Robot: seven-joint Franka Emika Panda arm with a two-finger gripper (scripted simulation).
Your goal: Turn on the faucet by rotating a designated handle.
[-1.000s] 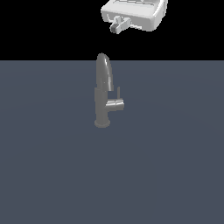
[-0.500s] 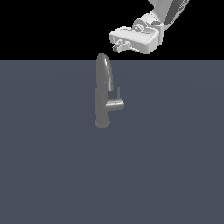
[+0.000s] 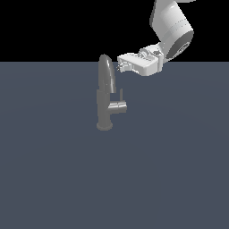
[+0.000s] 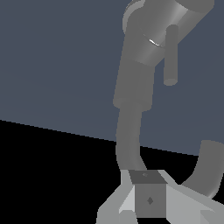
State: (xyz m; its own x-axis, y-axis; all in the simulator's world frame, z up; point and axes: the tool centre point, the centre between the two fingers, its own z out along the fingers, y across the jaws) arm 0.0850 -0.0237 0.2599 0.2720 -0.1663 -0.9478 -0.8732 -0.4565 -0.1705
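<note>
A flat, plain slate-blue tabletop [image 3: 53, 179] fills the lower part of the exterior view and runs edge to edge with no markings. Behind its far edge the room is plain black, with no walls or fittings to be seen.

Toward the middle of the exterior view, slightly to its left, the faucet [image 3: 105, 96] stands upright on the tabletop on a round base, its dark grey body rising into a tall arched spout whose top crosses the line where the tabletop meets the black. The handle [image 3: 118, 106] juts sideways from the body toward the exterior view's right, a short grey cylinder with a thin lever rod standing up from it beside the spout.

Further right and higher, the white hand [image 3: 120, 65] points toward the top of the spout, close to it but apart, above the handle. The white arm [image 3: 172, 27] climbs away to the upper right. Whether the hand's fingers are spread or pressed together I cannot tell.
</note>
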